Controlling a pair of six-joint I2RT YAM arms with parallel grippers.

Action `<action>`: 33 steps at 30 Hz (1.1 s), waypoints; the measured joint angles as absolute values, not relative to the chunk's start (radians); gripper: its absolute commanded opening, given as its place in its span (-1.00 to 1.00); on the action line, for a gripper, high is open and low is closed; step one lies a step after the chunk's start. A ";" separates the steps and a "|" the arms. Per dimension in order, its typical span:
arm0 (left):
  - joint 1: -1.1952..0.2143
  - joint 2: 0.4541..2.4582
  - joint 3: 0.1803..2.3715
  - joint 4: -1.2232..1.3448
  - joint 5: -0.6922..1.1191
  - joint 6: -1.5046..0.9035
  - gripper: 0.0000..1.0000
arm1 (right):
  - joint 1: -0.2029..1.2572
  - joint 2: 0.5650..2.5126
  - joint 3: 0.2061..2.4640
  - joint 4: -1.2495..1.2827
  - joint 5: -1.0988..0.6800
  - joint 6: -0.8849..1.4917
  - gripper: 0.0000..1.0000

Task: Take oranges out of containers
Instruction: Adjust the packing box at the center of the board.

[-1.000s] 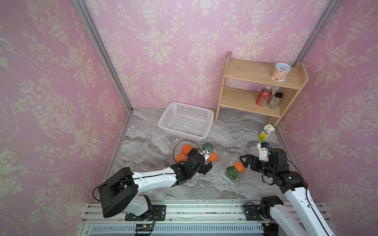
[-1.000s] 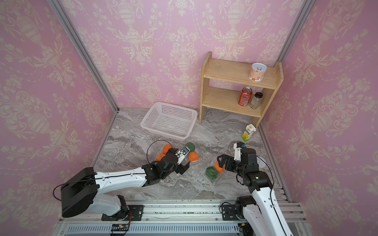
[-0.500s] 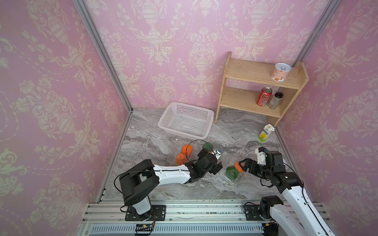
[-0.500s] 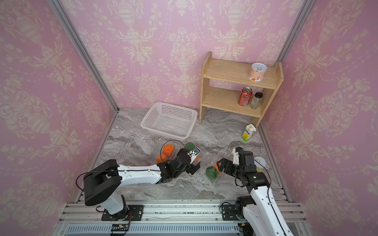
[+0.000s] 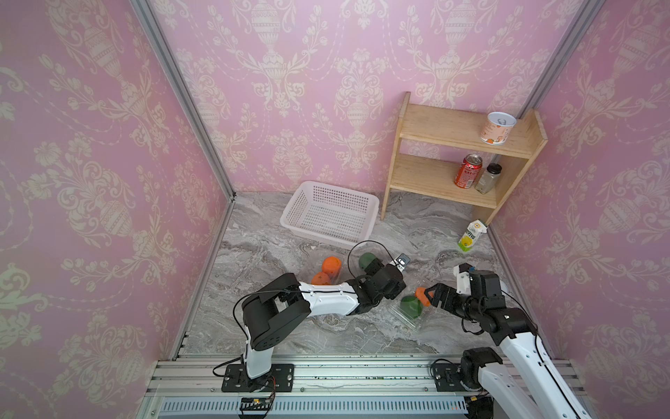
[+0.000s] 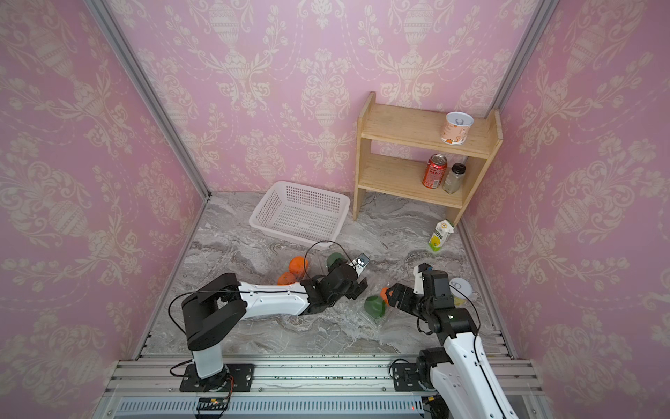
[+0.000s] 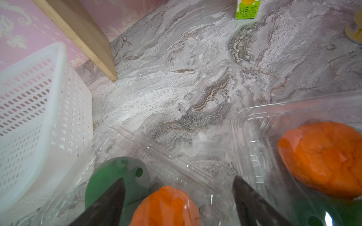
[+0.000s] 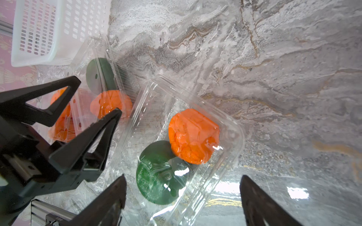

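The right gripper [image 8: 183,176] hangs with its jaws spread wide and holds nothing, over the near end of a thin, clear plastic clamshell [image 8: 233,125]. Inside it a lumpy orange fruit [image 8: 194,135] touches a dark green fruit [image 8: 158,172]. The left gripper [image 7: 178,179] is also spread and empty, its fingers either side of the second orange [image 7: 166,205] in the neighbouring clamshell [image 7: 176,162]. Both boxes lie on the marble-patterned tabletop [image 5: 326,333] nearer its front edge. The white perforated basket [image 5: 330,217] sits towards the back.
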State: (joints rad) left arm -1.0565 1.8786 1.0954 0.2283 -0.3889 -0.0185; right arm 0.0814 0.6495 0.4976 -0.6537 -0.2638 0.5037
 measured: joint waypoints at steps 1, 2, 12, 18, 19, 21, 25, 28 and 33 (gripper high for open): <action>-1.052 1.880 1.100 0.221 -0.379 -0.030 0.32 | 0.081 0.649 0.498 -0.654 -0.262 0.506 0.81; -1.046 1.880 1.105 0.215 -0.368 -0.042 0.29 | 0.081 0.650 0.497 -0.654 -0.261 0.506 0.81; -1.009 1.938 1.182 0.191 -0.205 -0.104 0.07 | 0.081 0.650 0.497 -0.653 -0.246 0.510 0.78; -1.003 1.980 1.239 0.192 -0.115 -0.137 0.01 | 0.081 0.649 0.497 -0.653 -0.242 0.510 0.76; -1.002 1.987 1.244 0.193 -0.105 -0.143 0.00 | 0.081 0.649 0.497 -0.654 -0.242 0.510 0.76; -1.001 1.995 1.249 0.200 -0.075 -0.152 -0.01 | 0.081 0.645 0.497 -0.653 -0.237 0.511 0.76; -0.998 1.999 1.249 0.219 -0.020 -0.167 0.05 | 0.081 0.636 0.492 -0.653 -0.234 0.514 0.76; -0.998 1.985 1.222 0.250 -0.004 -0.182 0.22 | 0.081 0.636 0.491 -0.653 -0.235 0.517 0.76; -0.998 1.806 1.058 0.276 -0.019 -0.199 0.23 | 0.081 0.636 0.482 -0.649 -0.236 0.518 0.77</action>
